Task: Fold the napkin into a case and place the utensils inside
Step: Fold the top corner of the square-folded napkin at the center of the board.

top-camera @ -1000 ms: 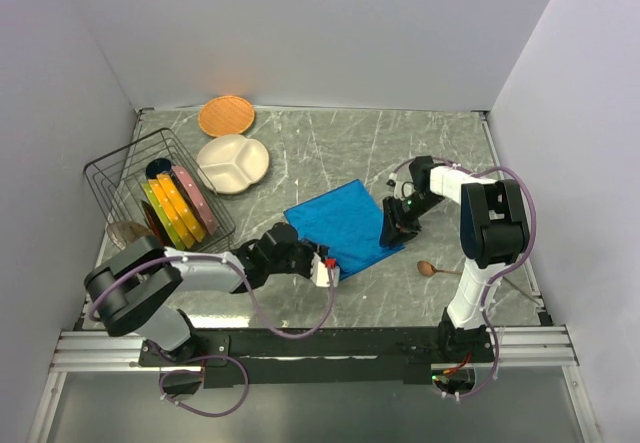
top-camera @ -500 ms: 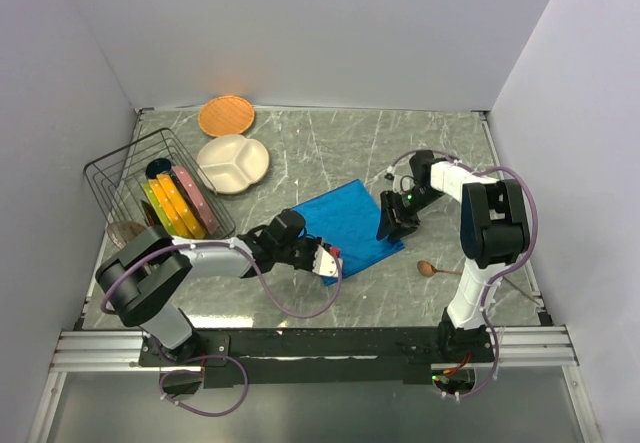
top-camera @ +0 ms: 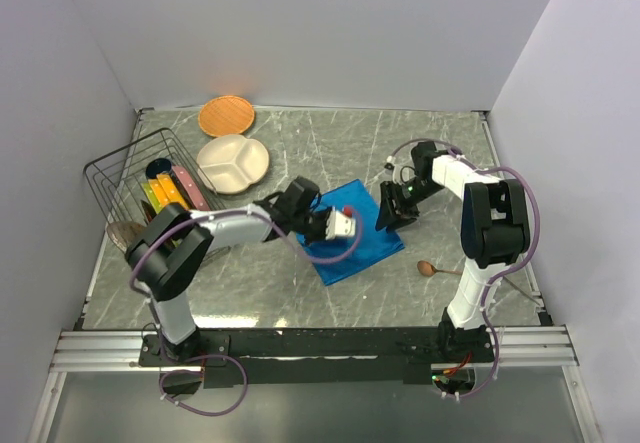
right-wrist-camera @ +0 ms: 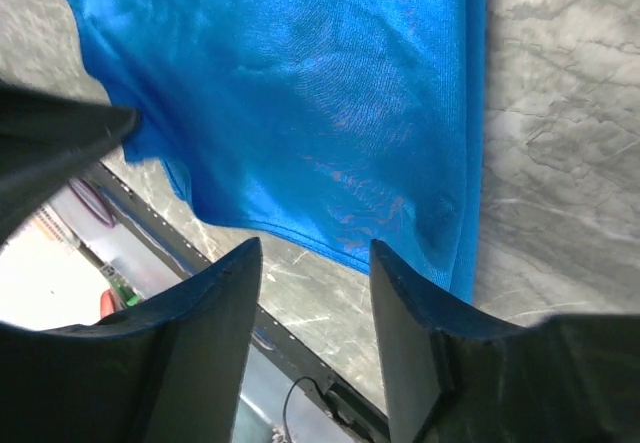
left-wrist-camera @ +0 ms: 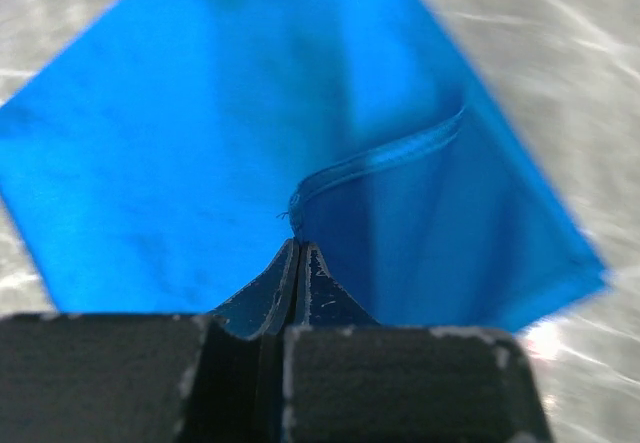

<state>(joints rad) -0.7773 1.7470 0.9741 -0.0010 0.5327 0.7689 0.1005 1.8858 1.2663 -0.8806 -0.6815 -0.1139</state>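
Note:
The bright blue napkin (top-camera: 362,247) lies as a folded diamond at the table's middle. My left gripper (top-camera: 345,225) hangs over its centre, shut on a corner of the cloth's upper layer. In the left wrist view the pinched hem sits right at the closed tips (left-wrist-camera: 297,246), and the napkin (left-wrist-camera: 150,143) fills the frame. My right gripper (top-camera: 390,218) is open at the napkin's right edge. Its wrist view shows the spread gripper (right-wrist-camera: 310,253) just off the napkin's (right-wrist-camera: 300,93) hem, holding nothing. A brown wooden spoon (top-camera: 427,268) lies on the table to the right of the napkin.
A wire rack (top-camera: 120,168) holding colourful flat plates stands at the left. A white divided plate (top-camera: 232,161) and an orange round plate (top-camera: 226,115) sit behind it. The right arm's base and a cable are near the spoon.
My left gripper has shut on the napkin's near-left corner. My right gripper has opened wider and shifted slightly back.

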